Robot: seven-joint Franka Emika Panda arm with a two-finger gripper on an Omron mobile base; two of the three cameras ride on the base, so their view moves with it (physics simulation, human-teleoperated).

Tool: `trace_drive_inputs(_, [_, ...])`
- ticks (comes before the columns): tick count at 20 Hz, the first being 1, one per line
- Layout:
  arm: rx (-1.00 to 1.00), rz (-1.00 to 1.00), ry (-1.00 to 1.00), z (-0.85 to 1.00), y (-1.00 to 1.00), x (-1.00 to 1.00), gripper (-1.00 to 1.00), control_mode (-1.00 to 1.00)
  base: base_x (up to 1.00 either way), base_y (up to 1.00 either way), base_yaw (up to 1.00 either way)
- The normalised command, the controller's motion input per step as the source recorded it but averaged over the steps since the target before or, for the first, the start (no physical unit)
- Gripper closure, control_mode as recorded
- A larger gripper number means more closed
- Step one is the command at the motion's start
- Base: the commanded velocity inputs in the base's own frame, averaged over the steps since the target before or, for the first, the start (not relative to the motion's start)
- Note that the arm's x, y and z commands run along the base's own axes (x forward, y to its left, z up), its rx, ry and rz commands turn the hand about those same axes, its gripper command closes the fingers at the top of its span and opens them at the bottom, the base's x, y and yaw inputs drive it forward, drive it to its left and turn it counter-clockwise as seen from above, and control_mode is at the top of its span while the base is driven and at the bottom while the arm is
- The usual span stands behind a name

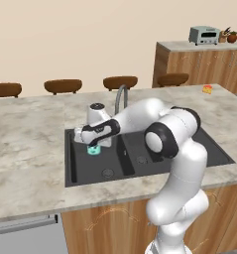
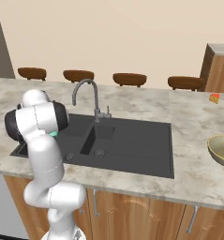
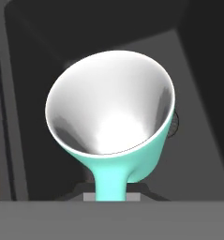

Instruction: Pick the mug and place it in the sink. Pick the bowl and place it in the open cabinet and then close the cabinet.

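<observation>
With the gripper [image 1: 94,145] clamped on the mug [image 1: 93,150] mid-left over the sink [image 1: 80,168], releasing high risks tipping.

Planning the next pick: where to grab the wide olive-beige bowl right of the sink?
Probably the rim of the wide olive-beige bowl, from above: it sits upright, mouth open, likely too wide to span. One finger inside, one outside, on the edge nearest the dark grey sink. First the gripper must drop its teal mug.

teal mug [image 3: 114,154] (white inside), dark grey sink [image 1: 140,149]
</observation>
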Motion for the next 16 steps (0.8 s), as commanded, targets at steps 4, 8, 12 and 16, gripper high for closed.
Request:
trace_drive_inputs(4, [0.00, 0.00, 0.00, -0.43, -0.10, 0.49, 1.00, -1.00, 0.00, 0.00, 0.00])
trace_drive_inputs(8, [0.00, 0.00, 0.02, -0.35, -0.03, 0.51, 1.00, -1.00, 0.00, 0.00, 0.00])
trace_drive_inputs(12, [0.00, 0.00, 0.11, -0.26, 0.01, 0.56, 1.00, -1.00, 0.00, 0.00, 0.00])
trace_drive_inputs(16, [0.00, -0.01, 0.06, -0.35, 0.00, 0.45, 1.00, -1.00, 0.00, 0.00, 0.00])
